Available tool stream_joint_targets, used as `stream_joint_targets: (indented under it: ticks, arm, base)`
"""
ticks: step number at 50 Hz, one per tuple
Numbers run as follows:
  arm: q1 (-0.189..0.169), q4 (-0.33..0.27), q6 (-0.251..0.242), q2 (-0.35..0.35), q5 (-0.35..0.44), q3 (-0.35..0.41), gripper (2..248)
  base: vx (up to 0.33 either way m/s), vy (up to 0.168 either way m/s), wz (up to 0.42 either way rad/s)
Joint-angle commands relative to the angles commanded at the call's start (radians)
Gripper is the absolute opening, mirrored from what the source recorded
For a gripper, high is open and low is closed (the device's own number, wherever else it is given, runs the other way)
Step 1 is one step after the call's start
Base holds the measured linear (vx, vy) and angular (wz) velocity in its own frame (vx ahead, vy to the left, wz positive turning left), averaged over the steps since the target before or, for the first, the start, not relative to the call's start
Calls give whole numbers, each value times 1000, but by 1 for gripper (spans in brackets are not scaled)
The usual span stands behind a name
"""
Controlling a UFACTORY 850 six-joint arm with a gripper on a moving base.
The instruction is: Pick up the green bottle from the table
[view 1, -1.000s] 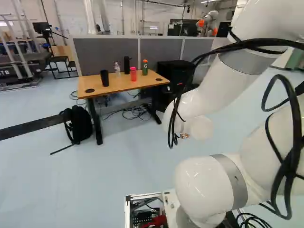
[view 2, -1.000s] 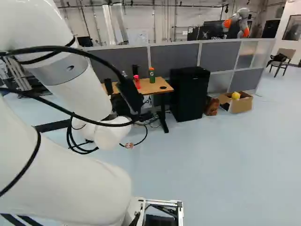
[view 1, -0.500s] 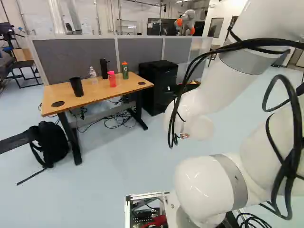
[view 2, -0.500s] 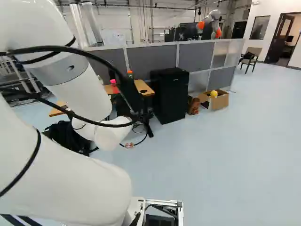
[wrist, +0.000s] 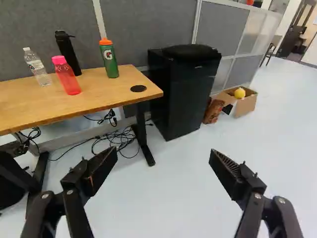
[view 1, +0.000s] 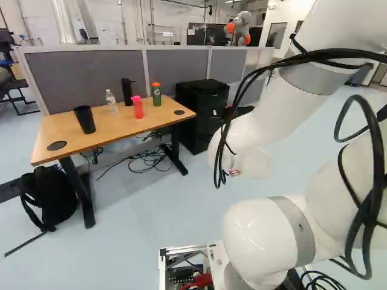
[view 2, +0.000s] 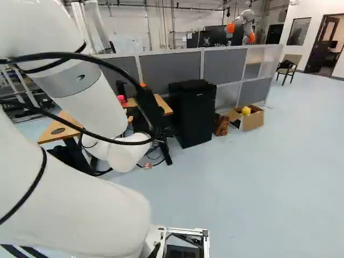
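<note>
1. Collision with the surface (wrist: 111,92) is the likeliest trouble: the target stands toward its far side, so a base driven in close, or an arm reaching too low, could strike the near edge or a leg.
2. Green bottle (wrist: 110,61), orange-capped, stands upright near one end of the surface, just in front of the grey divider (wrist: 148,22). Overreaching could press the gripper (wrist: 162,154) into that panel or tip the bottle against it.
3. Pink bottle (wrist: 67,77) and black bottle (wrist: 68,51) stand to one side of it; a sideways sweep at bottle height could knock either over.
4. Loose black cables (view 1: 347,53) loop off the arm (view 1: 305,106) and might snag on the surface's edge as it extends.
5. Arm pose: bent back over the base, its upper length slanting down to a rounded joint, well short of the surface. The gripper aims ahead and downward, toward floor beside the surface's end, so it probably needs raising and turning toward the bottle.
6. Its fingers (wrist: 101,171) are spread wide, nothing between them; the bottle is well ahead, out of reach.
</note>
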Motion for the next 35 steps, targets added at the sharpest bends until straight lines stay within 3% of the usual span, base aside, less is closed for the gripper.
stream_joint_targets:
  ticks: [35]
  arm:
    - [0, 0, 0, 0, 0, 0, 247]
  base:
    - [226, 14, 208]
